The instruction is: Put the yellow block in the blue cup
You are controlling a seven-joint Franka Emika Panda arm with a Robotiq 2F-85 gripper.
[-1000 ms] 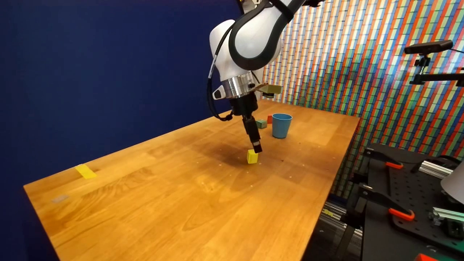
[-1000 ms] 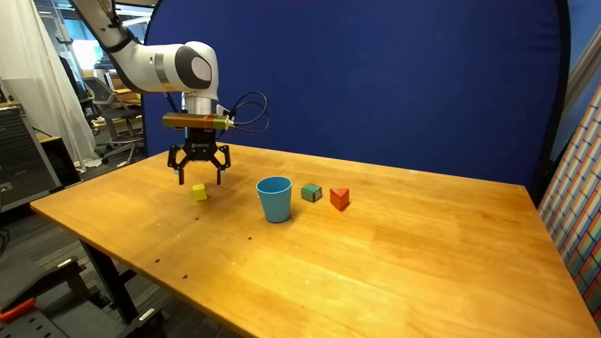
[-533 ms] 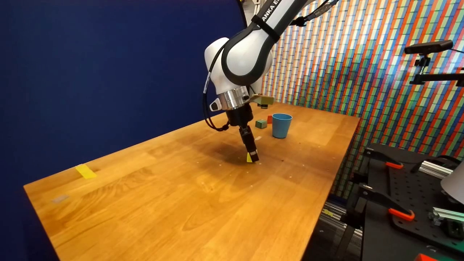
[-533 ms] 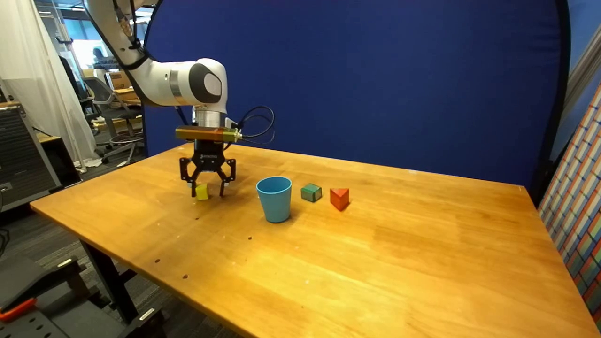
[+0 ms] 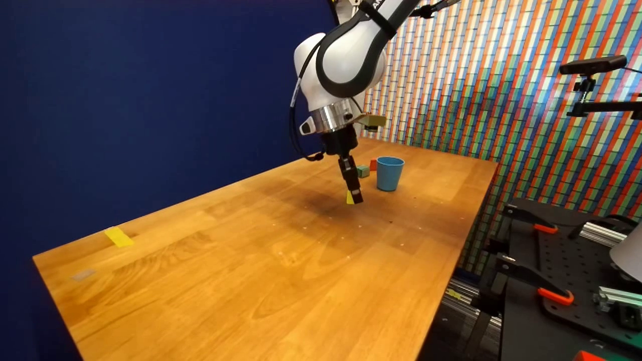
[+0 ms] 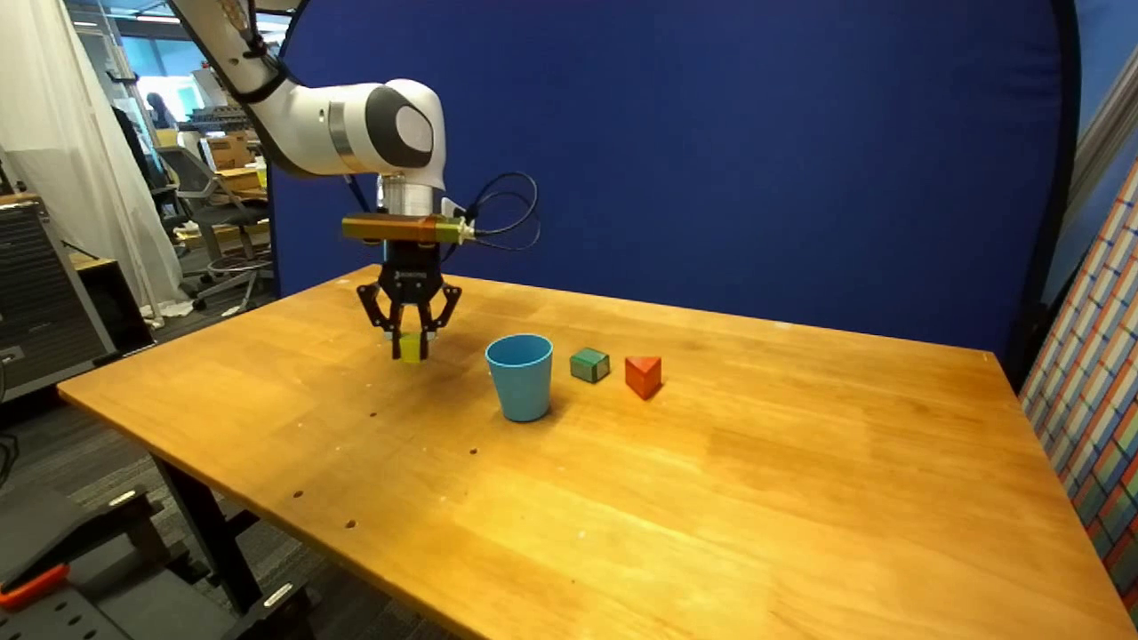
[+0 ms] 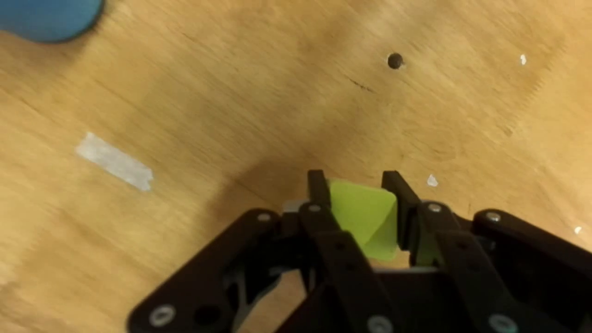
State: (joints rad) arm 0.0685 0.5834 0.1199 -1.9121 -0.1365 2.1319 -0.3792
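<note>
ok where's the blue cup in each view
In an exterior view: blue cup, right of centre, near mid-height.
In an exterior view: blue cup, just left of centre, below mid-height.
Wrist view: blue cup, top left corner, cut off.
Landmark in all three: yellow block in the gripper.

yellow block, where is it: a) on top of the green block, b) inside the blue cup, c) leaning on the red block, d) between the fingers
d, since in the wrist view the fingers sit against opposite sides of the yellow block, and the blue cup stands apart from it
</note>
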